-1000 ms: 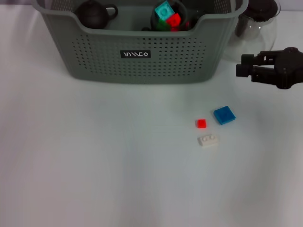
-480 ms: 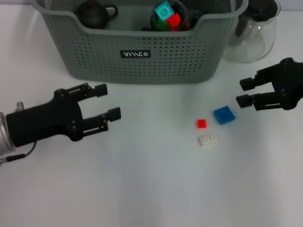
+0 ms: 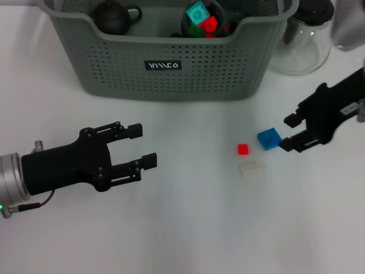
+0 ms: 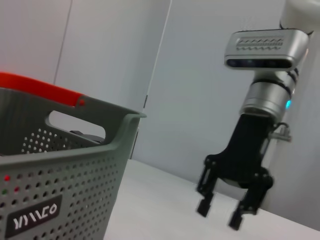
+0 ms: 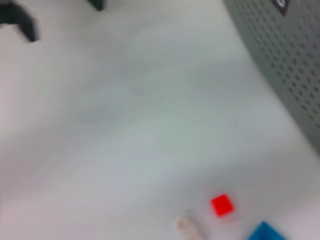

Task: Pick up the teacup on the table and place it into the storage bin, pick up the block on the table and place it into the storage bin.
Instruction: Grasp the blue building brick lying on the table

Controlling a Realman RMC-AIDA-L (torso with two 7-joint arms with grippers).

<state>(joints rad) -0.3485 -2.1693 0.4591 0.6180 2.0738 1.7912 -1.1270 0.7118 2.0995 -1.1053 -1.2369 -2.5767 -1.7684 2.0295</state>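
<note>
Right gripper (image 3: 290, 132) — jaws wide, empty — hovers just beside the flat blue square block (image 3: 269, 138); left gripper (image 3: 141, 146), spread wide, hovers over bare white table (image 3: 188, 228) before the grey-green perforated plastic storage bin (image 3: 171, 68).

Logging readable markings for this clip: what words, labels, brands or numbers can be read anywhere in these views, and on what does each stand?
Black label on the front wall of the storage bin: white stylised lettering, the last two characters look like "CO"; the strokes before them cannot be read as letters for certain. The left wrist view shows the same.
Blocks, glass pitcher, both arms: no readable text.
</note>
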